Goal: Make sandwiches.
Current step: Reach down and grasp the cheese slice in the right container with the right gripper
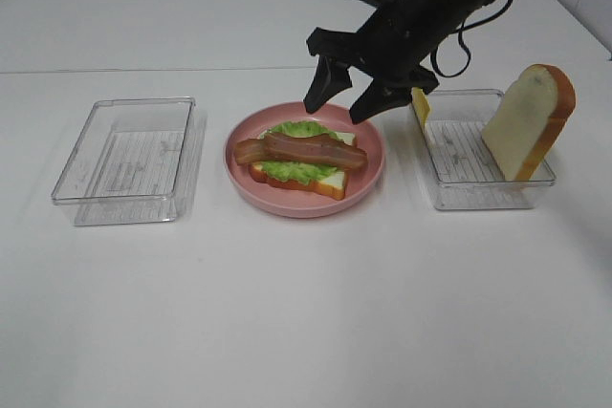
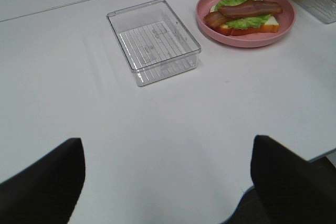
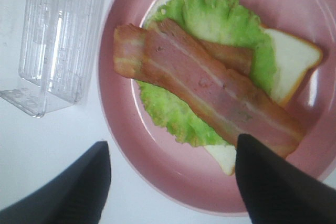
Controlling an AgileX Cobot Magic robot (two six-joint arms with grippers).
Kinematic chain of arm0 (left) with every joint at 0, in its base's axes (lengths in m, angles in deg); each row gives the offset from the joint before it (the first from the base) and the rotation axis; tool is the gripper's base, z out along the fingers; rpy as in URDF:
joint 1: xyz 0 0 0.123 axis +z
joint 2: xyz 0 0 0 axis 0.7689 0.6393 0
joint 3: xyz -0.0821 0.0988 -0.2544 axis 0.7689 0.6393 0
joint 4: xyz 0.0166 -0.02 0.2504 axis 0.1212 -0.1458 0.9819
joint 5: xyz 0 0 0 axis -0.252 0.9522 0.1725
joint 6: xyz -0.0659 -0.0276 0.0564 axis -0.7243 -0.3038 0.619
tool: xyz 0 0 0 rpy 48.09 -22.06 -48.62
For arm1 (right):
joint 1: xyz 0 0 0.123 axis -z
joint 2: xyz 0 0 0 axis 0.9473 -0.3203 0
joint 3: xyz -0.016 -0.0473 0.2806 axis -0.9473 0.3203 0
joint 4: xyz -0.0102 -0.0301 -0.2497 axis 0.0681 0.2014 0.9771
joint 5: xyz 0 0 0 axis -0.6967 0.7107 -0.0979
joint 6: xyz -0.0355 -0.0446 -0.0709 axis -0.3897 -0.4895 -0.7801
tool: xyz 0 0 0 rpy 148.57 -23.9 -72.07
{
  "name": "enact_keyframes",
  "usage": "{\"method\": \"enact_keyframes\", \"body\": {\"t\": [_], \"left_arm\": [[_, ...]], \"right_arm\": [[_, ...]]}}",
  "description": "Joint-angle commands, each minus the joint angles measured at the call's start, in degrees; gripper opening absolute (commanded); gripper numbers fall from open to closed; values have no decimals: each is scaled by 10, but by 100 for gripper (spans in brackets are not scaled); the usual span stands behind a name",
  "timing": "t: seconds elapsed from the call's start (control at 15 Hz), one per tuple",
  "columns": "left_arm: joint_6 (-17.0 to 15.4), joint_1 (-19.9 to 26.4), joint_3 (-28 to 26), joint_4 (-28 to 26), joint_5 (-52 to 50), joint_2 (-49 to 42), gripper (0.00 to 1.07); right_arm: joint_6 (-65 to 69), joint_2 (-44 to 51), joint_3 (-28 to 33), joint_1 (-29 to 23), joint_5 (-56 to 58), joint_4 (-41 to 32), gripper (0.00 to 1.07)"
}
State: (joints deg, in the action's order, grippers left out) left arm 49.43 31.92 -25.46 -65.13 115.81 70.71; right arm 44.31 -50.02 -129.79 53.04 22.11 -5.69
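Your right gripper hangs over the back rim of the pink plate, jaws spread wide and holding nothing. The sandwich lies on that plate, with lettuce and bacon strips on top. Close beside the gripper, the right tray holds a cheese slice and a leaning bread slice. Your left gripper is wide open, holding nothing, and well short of the left tray.

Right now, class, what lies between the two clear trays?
The pink plate bearing the sandwich lies between left tray and right tray, per the exterior high view.
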Motion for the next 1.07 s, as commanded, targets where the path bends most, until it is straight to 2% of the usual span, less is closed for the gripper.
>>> {"method": "enact_keyframes", "body": {"t": [0.07, 0.13, 0.33, 0.47, 0.6, 0.8, 1.07], "left_arm": [[-1, -1, 0, -3, -3, -13, 81], [-1, -1, 0, -3, -3, -13, 81], [-1, -1, 0, -3, -3, -13, 81], [-1, -1, 0, -3, -3, -13, 81], [-1, -1, 0, -3, -3, -13, 81], [-1, -1, 0, -3, -3, -13, 81], [-1, -1, 0, -3, -3, -13, 81]], "right_arm": [[-5, 29, -23, 1, 11, 32, 66], [1, 33, -28, 1, 12, 46, 66], [82, 41, -65, 1, 33, 187, 70], [136, 41, -70, 1, 30, 286, 70], [166, 34, -70, 1, 22, 344, 70], [168, 10, -70, 5, 12, 351, 70], [174, -26, -82, 30, 9, 327, 70]]}}
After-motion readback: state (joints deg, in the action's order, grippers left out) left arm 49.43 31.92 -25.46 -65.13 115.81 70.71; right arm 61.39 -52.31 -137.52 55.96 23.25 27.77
